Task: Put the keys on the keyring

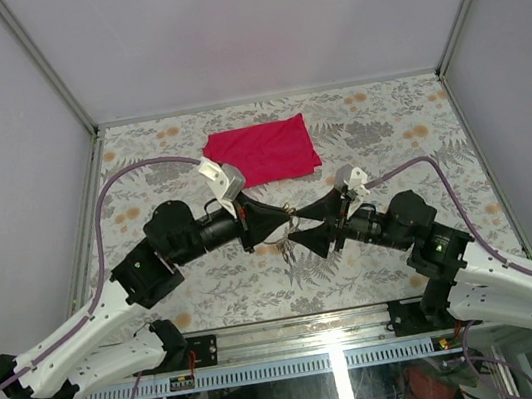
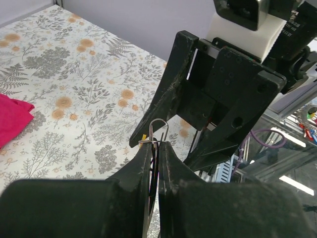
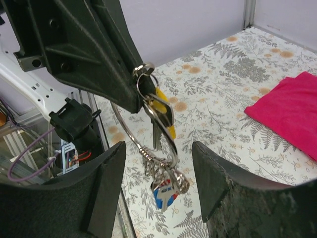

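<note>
My left gripper (image 2: 154,148) is clamping the keyring (image 3: 150,156). My right gripper (image 3: 157,158) is gaping around the dangling keys (image 3: 162,192), so a careless squeeze is risking tugging the ring free.

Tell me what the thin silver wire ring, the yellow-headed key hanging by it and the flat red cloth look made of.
The thin silver wire keyring looks like bare steel: it glints and holds a clean curve. The yellow-headed key has a grey metal blade, its head seemingly capped in matte yellow plastic. The flat red cloth seems soft matte fabric, given its folded edge.
</note>
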Controlling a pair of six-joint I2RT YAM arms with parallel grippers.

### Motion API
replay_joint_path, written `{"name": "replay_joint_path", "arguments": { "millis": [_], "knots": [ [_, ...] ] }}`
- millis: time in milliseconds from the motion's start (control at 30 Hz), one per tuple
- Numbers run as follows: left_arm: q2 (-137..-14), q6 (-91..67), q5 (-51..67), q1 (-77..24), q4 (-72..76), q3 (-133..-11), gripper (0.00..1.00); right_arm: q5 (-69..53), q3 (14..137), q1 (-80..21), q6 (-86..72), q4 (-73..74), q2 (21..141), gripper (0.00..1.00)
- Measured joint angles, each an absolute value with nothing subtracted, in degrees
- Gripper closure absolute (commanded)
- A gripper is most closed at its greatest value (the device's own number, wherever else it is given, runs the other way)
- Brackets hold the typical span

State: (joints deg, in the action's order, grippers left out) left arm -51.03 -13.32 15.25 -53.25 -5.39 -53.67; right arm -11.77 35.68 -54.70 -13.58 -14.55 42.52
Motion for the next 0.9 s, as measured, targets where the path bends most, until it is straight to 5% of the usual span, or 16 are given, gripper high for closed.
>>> {"name": "replay_joint_path", "arguments": {
  "millis": [300,700,900],
  "knots": [
    [-49.89,-15.05,16.40,-53.25,-3.46,-53.23,1.00,-11.53,35.38,-54.70,-13.98,-17.06,44.66,0.44],
    [-48.73,-16.47,16.27,-53.25,-1.56,-52.51,1.00,-11.51,35.35,-54.70,-14.90,-19.94,45.69,0.98],
    [-47.20,-18.83,13.87,-53.28,1.85,-49.67,1.00,-11.42,35.38,-54.68,-15.27,-19.66,45.69,1.00]
  ]
}}
